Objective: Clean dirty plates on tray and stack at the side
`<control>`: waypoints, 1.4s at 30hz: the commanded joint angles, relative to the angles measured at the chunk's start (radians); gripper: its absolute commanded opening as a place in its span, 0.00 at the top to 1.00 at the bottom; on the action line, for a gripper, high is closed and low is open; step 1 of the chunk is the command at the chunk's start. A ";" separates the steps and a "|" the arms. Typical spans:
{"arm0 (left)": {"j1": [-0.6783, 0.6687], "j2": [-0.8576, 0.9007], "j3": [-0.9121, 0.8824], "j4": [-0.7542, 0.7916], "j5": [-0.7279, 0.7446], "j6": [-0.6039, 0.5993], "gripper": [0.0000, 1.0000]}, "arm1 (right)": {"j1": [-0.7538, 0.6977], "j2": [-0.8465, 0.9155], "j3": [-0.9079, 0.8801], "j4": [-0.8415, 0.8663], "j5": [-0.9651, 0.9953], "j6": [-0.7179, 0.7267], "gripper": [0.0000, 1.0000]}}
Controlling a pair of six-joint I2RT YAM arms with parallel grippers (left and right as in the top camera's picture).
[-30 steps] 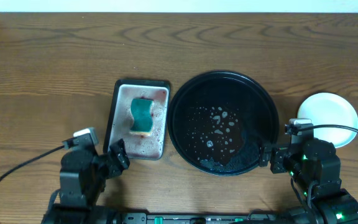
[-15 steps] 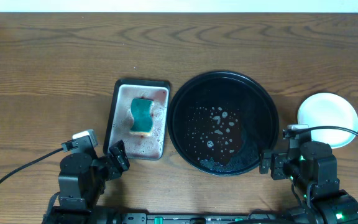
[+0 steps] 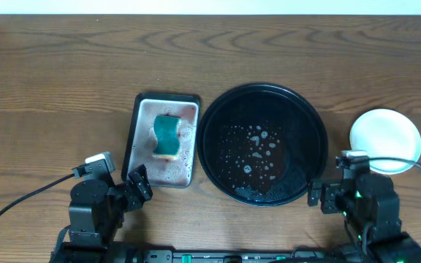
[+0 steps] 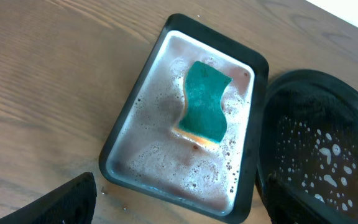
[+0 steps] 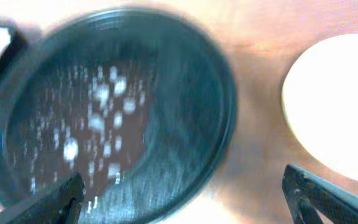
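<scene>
Right gripper [image 3: 316,196] now sits farther back from the black tray [image 3: 262,86], off its near-right rim, fingers spread wide, empty. Left gripper [image 3: 139,183], near-left of the tray, also spread and empty. White plate [image 3: 385,139] sits right of the tray, nearest the right gripper.

One large round black tray [image 3: 302,117] is counted on the surface [image 3: 50,88]. One smaller rectangular sponge tray [image 3: 131,139] is counted, with one green sponge [image 3: 167,135] in it. One white plate [image 3: 384,131] is seen from above; any stacked beneath cannot be told. Two pincers are counted: left pincer [image 3: 139,186], right pincer [image 3: 314,194].
</scene>
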 commanded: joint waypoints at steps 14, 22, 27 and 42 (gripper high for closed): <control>0.002 0.000 -0.011 -0.002 -0.005 -0.005 0.14 | -0.113 -0.420 -0.447 0.710 -0.006 -0.019 0.01; 0.002 0.000 -0.011 -0.002 -0.005 -0.005 0.14 | -0.114 -0.420 -0.545 0.782 -0.006 -0.119 0.01; 0.002 0.000 -0.011 -0.002 -0.005 -0.005 0.13 | -0.114 -0.419 -0.545 0.729 -0.048 -0.120 0.01; 0.002 0.000 -0.011 -0.002 -0.005 -0.005 0.13 | -0.114 -0.419 -0.545 0.729 -0.048 -0.120 0.01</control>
